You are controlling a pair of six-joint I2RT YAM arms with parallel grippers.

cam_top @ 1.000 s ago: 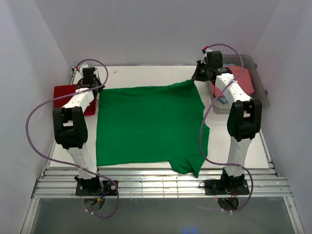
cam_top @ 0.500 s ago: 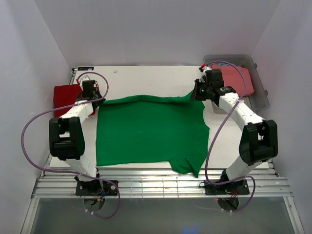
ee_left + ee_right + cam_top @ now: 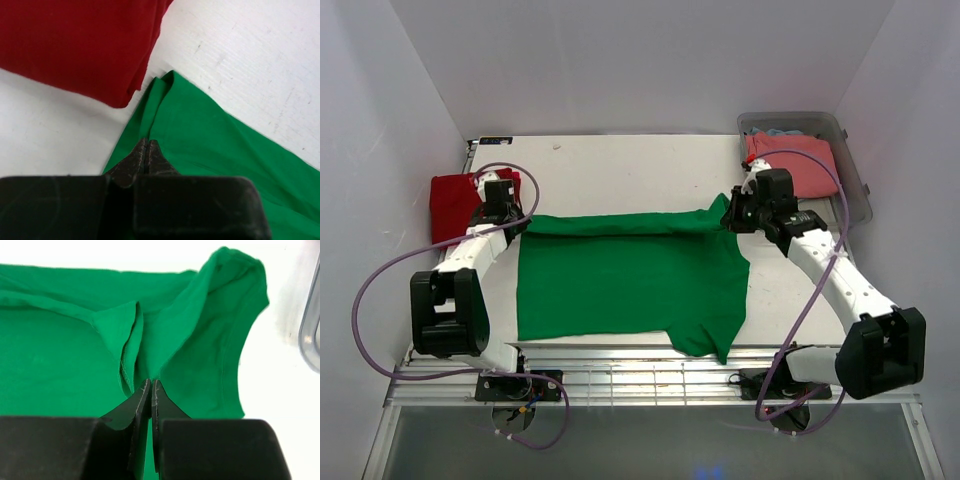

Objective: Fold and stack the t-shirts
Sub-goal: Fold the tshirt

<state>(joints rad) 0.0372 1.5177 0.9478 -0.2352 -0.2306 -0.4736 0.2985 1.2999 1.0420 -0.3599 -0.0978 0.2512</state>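
While the green t-shirt (image 3: 620, 280) lies spread across the middle of the table (image 3: 620, 165), its far edge is lifted and doubled over toward the near side as a narrow band. The left claw (image 3: 514, 224) is clenched on the band's left corner, and the right claw (image 3: 731, 214) is clenched on its right corner, beside a bunched sleeve. A hem corner hangs off the table's near edge. Just left of the left claw a folded red t-shirt (image 3: 452, 200) rests on the table. At the far right, a clear bin (image 3: 857, 190) holds a salmon-pink t-shirt (image 3: 805, 165) with some light blue cloth (image 3: 782, 131) behind it.
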